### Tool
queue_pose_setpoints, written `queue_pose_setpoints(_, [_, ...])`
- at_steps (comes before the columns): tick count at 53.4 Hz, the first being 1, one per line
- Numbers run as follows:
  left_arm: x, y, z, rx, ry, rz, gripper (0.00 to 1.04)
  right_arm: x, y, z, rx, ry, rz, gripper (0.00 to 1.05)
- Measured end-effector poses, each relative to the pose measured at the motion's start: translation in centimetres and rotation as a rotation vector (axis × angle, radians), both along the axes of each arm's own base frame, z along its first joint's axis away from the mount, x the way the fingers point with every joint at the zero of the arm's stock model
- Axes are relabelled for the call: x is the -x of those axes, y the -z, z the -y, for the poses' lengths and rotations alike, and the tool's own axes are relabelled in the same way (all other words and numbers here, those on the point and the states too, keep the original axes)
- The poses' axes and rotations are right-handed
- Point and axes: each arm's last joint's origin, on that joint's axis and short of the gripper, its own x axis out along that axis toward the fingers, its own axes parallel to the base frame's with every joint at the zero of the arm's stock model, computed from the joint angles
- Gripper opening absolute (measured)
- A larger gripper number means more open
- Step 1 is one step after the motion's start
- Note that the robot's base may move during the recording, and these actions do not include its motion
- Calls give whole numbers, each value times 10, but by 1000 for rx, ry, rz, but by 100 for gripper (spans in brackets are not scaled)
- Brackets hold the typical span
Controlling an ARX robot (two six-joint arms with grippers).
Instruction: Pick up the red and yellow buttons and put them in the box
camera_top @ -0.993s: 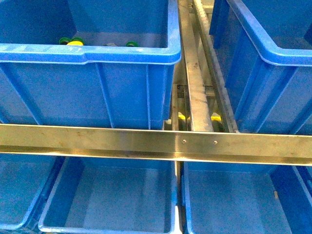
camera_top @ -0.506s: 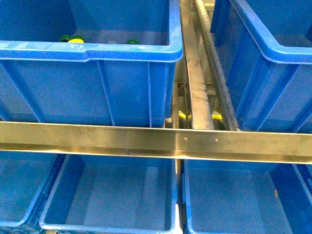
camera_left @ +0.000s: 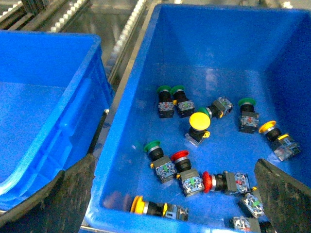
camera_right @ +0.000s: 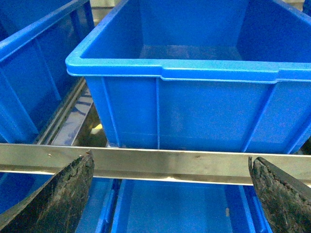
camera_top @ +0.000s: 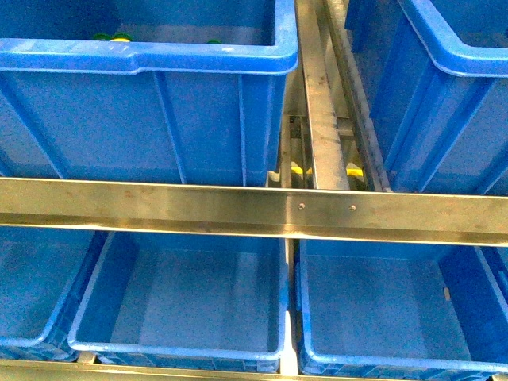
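Buttons lay scattered on the floor of the crate (camera_left: 218, 43) under my left wrist. A yellow button (camera_left: 199, 121) sat near the middle, and a red button (camera_left: 181, 156) lay just beside a green button (camera_left: 154, 145). My left fingers (camera_left: 73, 199) were spread wide and empty, above the pile and touching nothing. My right fingers (camera_right: 63, 194) were likewise parted and empty, facing a second crate (camera_right: 194, 58) behind a steel rail (camera_right: 170, 162). I judged this the reach before a pick. Next I needed to drop onto one red or yellow cap, clear of the greens.

Upper crate's rim (camera_top: 159, 57) hides nearly all its buttons (camera_top: 121, 36).
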Motion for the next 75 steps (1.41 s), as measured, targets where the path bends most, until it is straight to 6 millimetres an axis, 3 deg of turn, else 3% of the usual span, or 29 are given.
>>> queue_pose_setpoints(8, [-68, -10, 26, -8, -29, -84, 97, 0, 0, 0, 0, 0, 0, 97])
queue_pose_setpoints(19, [-117, -9, 40, -9, -89, -155, 97, 0, 0, 0, 0, 0, 0, 97])
queue_pose_setpoints(28, [-150, 4, 44, -3, -142, -232, 97, 0, 0, 0, 0, 0, 0, 97])
queue_pose_setpoints(55, [-204, 51, 66, 4, -154, -358, 97, 0, 0, 0, 0, 0, 0, 97])
queue_pose_setpoints(75, [-222, 75, 77, 4, -169, -415, 97, 0, 0, 0, 0, 0, 0, 97])
